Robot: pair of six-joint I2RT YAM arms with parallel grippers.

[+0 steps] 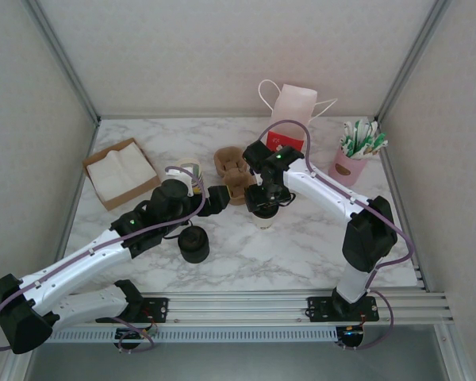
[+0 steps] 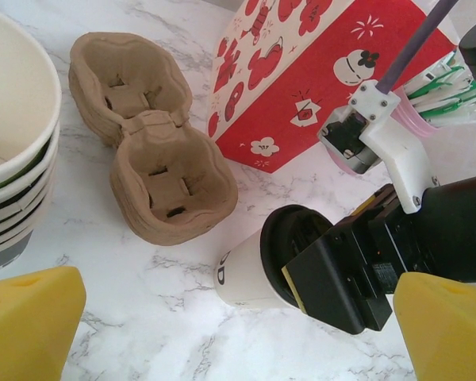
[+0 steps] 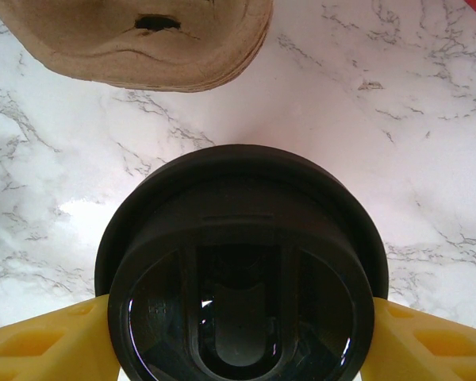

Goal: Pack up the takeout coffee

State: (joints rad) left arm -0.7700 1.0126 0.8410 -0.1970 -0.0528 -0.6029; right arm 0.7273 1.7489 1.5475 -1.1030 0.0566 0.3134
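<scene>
From above, the coffee cup [image 1: 263, 217] stands on the marble table [image 1: 301, 246], just before the cardboard carriers [image 1: 234, 175] and under the right gripper [image 1: 263, 203]. The right wrist view adds yellow fingers [image 3: 32, 345] pressed against both sides of the black lid [image 3: 242, 262], clasping it. The left gripper [image 2: 238, 333] is spread wide. Its camera shows the red-and-white bag [image 2: 301, 71] printed with flowers, and a dark mark on the cup, unreadable.

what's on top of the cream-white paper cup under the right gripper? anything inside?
A round black plastic lid caps the cream-white paper cup, the right gripper's yellow fingers against its sides. The lid hides whatever is inside.
</scene>
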